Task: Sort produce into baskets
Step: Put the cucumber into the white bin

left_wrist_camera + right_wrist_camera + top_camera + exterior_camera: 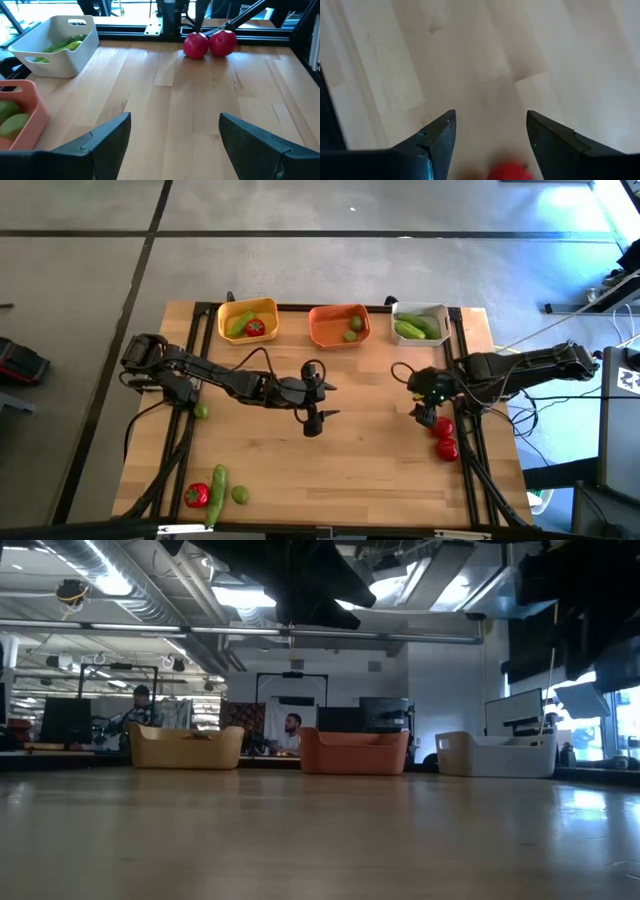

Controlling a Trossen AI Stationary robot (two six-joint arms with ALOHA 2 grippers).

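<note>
Above a red apple (507, 172), right gripper (490, 131) gapes.

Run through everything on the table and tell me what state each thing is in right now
Yellow basket: holds a cucumber and a tomato.
Orange basket: holds two limes.
White basket: holds cucumbers.
Left gripper: open, empty, mid-table.
Right gripper: open, just above the two red apples.
</note>
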